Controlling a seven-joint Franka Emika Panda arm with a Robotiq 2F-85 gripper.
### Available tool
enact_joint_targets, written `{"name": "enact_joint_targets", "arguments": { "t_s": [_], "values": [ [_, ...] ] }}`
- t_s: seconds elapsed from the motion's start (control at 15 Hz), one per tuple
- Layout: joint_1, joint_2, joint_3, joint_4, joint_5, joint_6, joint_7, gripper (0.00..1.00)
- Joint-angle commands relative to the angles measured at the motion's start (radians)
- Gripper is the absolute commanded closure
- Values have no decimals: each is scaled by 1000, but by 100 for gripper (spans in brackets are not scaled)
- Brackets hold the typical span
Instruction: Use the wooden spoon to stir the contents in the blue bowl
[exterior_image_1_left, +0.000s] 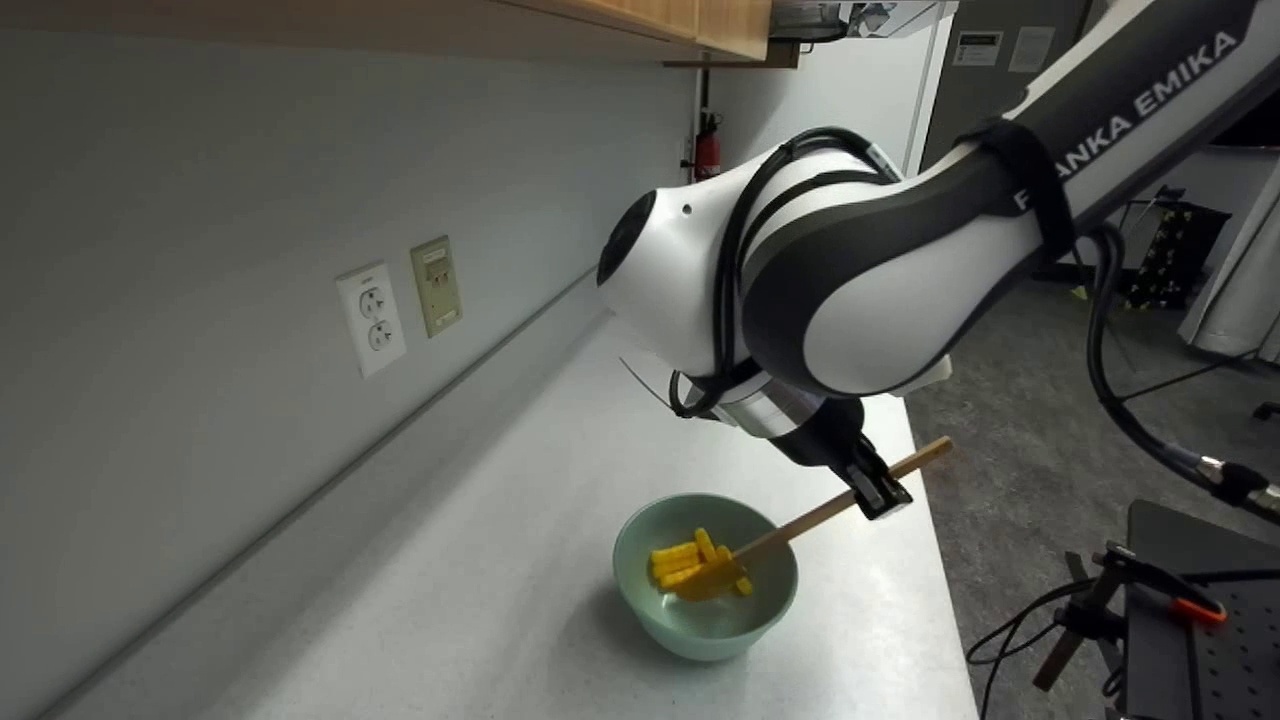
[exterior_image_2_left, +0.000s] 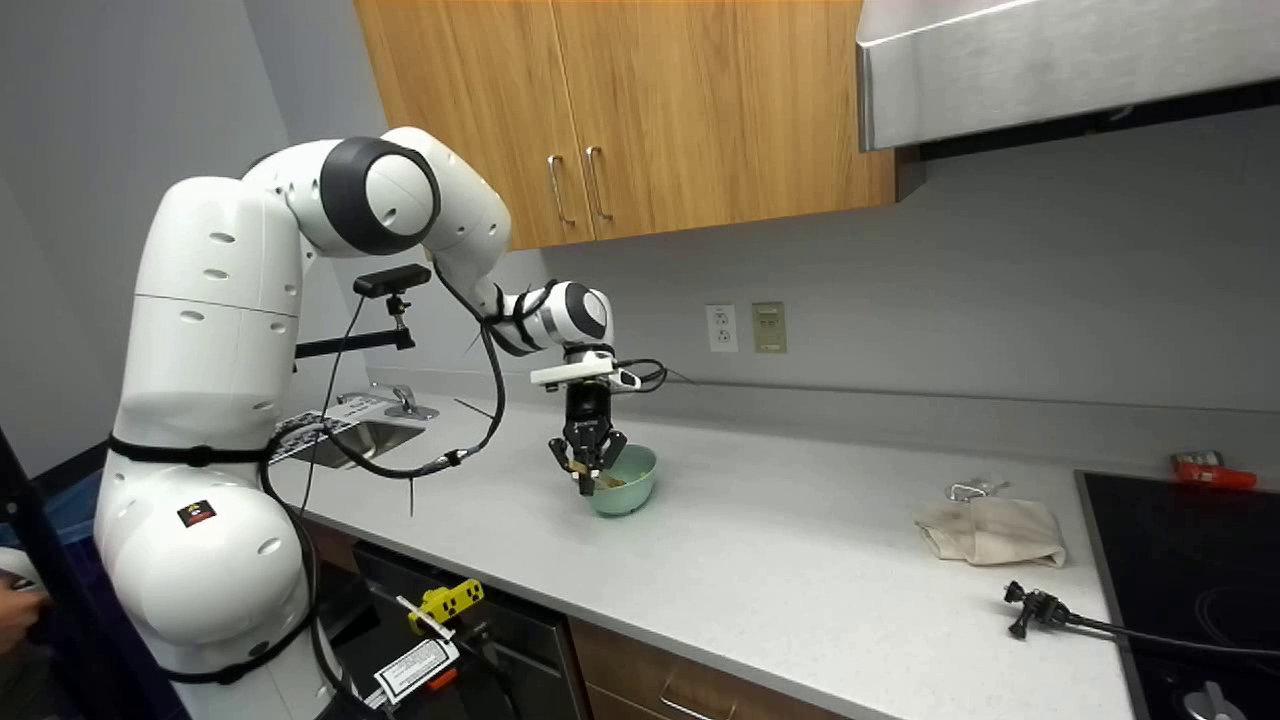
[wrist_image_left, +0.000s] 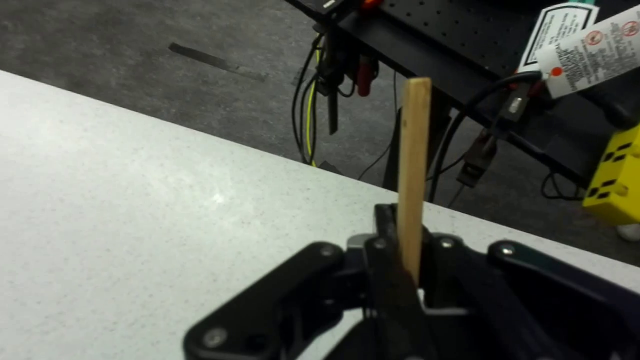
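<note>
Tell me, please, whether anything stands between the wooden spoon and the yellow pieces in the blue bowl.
Nothing visible does: the gripper holds the wooden spoon, which slants over the rim of the blue bowl, its flat end already inside, right by the yellow pieces.

Both exterior views share the blue bowl (exterior_image_1_left: 710, 630), looking closely down along the surface (exterior_image_1_left: 450, 620) or, farther back, toward the wall (exterior_image_2_left: 1000, 300); the wrist view looks past the jaws.
</note>
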Motion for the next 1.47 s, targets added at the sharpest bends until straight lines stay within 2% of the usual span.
{"name": "enact_joint_targets", "arguments": {
  "t_s": [0.0,0.73,1.4],
  "values": [
    [20,-13,-9,-14,-75,12,93,98],
    [13,-164,46,-62,-45,13,79,98],
    [-29,-22,5,-27,-12,7,54,98]
  ]
}}
